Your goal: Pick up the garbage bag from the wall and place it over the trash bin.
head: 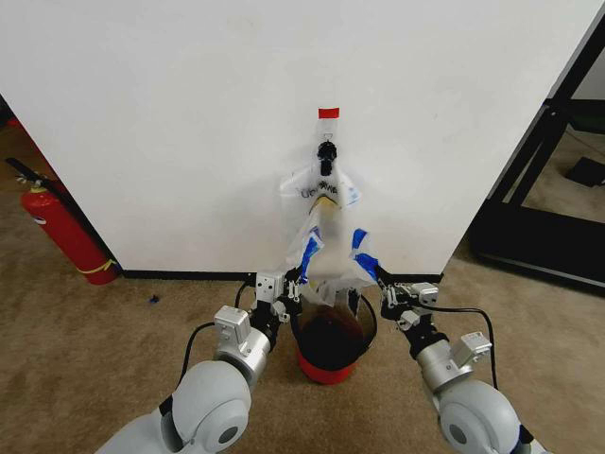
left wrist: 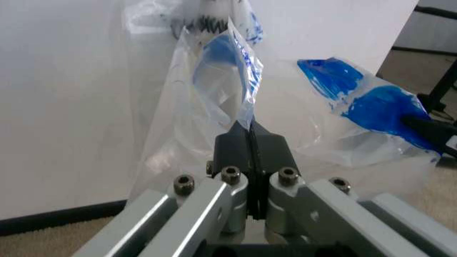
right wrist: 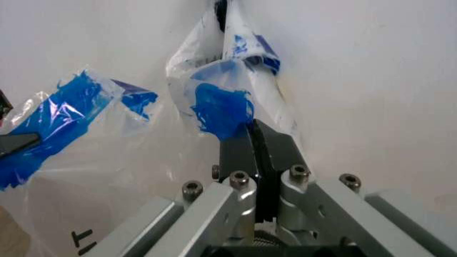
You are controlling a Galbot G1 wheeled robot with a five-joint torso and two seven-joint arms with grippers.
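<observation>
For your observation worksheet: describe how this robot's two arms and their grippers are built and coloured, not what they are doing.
Both arms are glossy silver-grey with rounded joint housings and boxy silver wrist blocks, and a black cable loops beside each forearm. The left gripper and right gripper have flat aluminium linkage bars fastened with dark hex-socket bolts, ending in matte black wedge-shaped fingers.

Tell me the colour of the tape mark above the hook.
Red; the tape mark shows best in the head view.

Both arms reach forward and low, and the left gripper (head: pixel 292 281) and right gripper (head: pixel 382 281) each have their fingers pinched tight together.
</observation>
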